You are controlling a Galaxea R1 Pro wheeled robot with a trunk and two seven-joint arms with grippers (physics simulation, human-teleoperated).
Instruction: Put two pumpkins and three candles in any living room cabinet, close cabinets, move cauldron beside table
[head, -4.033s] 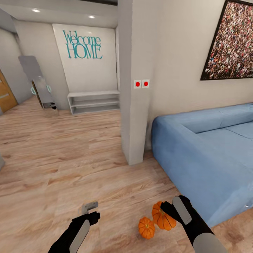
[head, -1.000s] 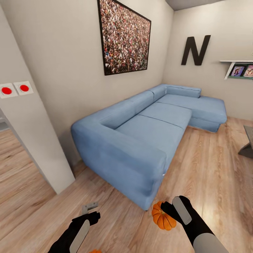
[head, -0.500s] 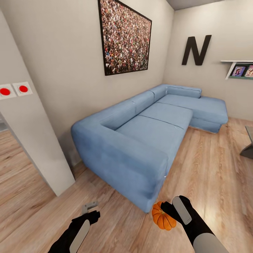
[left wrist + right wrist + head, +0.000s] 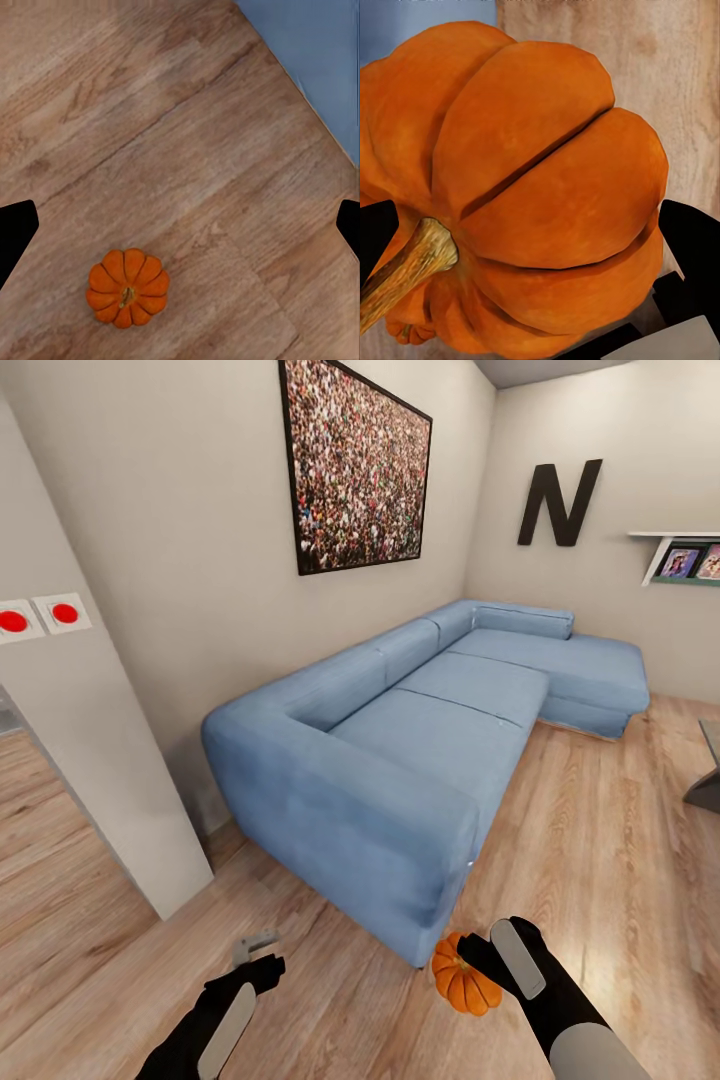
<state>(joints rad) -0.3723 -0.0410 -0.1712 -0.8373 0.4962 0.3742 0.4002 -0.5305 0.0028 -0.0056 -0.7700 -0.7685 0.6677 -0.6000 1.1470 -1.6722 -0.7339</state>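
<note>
An orange ribbed pumpkin (image 4: 462,982) hangs well above the wood floor, with my right gripper (image 4: 480,964) shut on it. The right wrist view has this pumpkin (image 4: 532,195) close up, stem to one side, with a dark fingertip (image 4: 690,244) at each flank. My left gripper (image 4: 258,958) is open and holds nothing. A second pumpkin (image 4: 127,287) lies on the floor below the left gripper (image 4: 180,225), apart from its fingers. A grey corner of the low table (image 4: 706,788) pokes in at the head view's right edge. Cabinet, candles and cauldron are out of view.
A long blue corner sofa (image 4: 430,740) runs from just ahead of the grippers to the far wall. A white pillar (image 4: 90,760) with two red buttons stands to the left. Open wood floor (image 4: 600,840) lies right of the sofa. A wall shelf (image 4: 680,555) hangs far right.
The head view has swung right from the hallway to the sofa. The floor pumpkin has slipped below the view's lower edge. Both arms keep their pose, the right still gripping its pumpkin.
</note>
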